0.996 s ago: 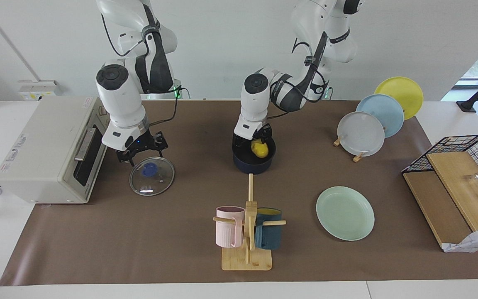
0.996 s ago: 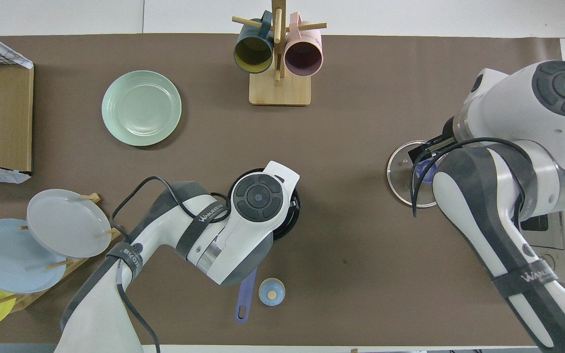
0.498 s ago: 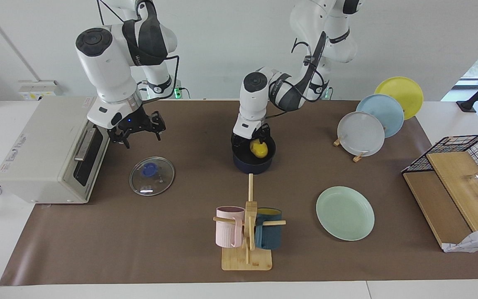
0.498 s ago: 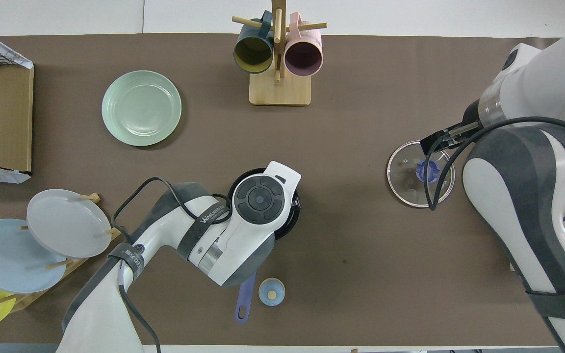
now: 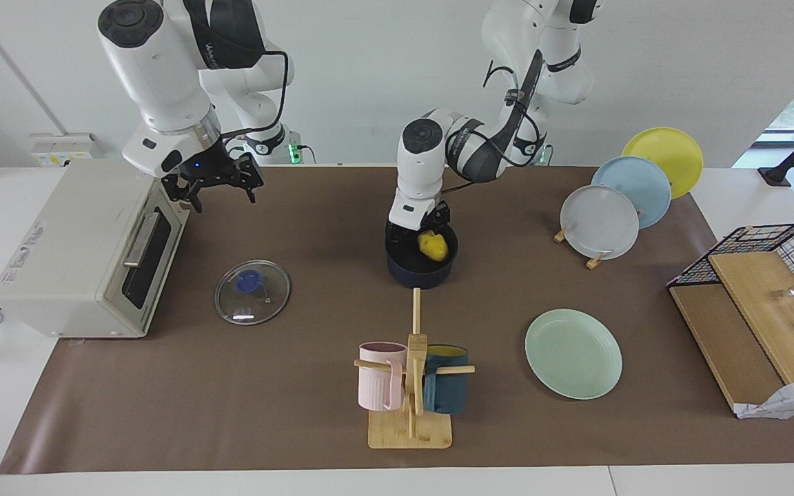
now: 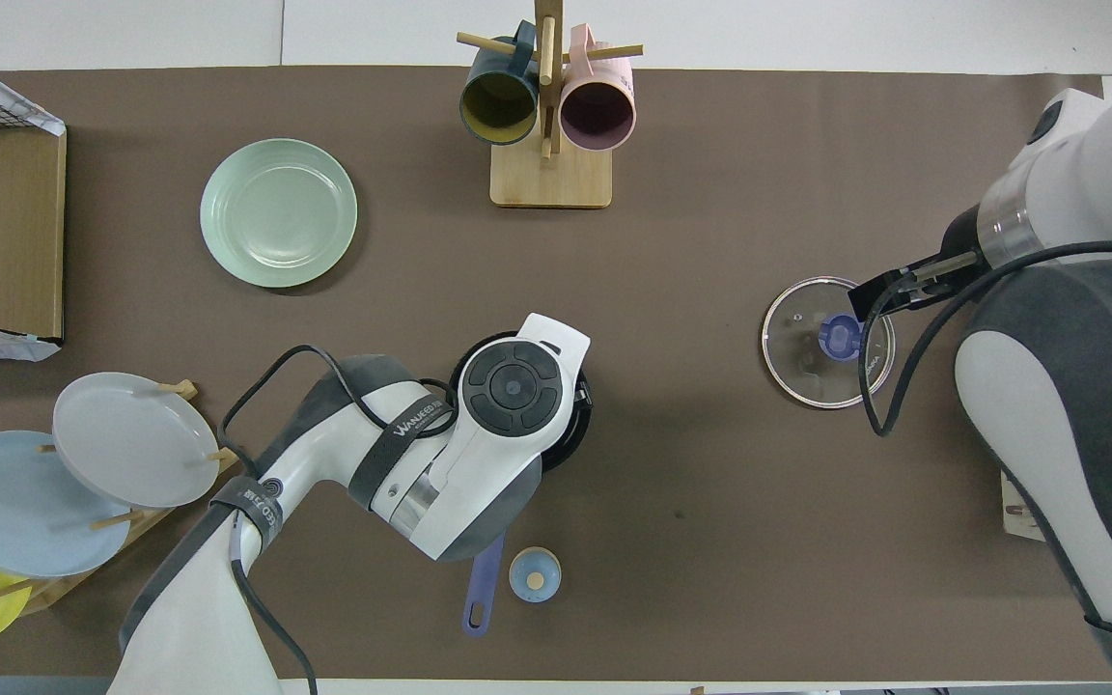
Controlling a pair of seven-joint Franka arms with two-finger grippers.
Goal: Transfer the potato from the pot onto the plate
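Observation:
The yellow potato sits at the rim of the dark blue pot in the middle of the table. My left gripper comes down into the pot and is open by the potato. In the overhead view the left arm's wrist hides the potato and most of the pot; the pot's handle sticks out toward the robots. The mint-green plate lies empty, farther from the robots, toward the left arm's end. My right gripper is open and empty, raised beside the oven.
A glass lid lies flat beside the toaster oven. A mug rack stands farther out than the pot. A rack of plates and a wire basket are at the left arm's end. A small blue knob lies by the pot handle.
My right gripper has risen from just above the glass lid and moved slightly toward the oven, leaving the lid on the table. My left gripper has stayed in place by the potato.

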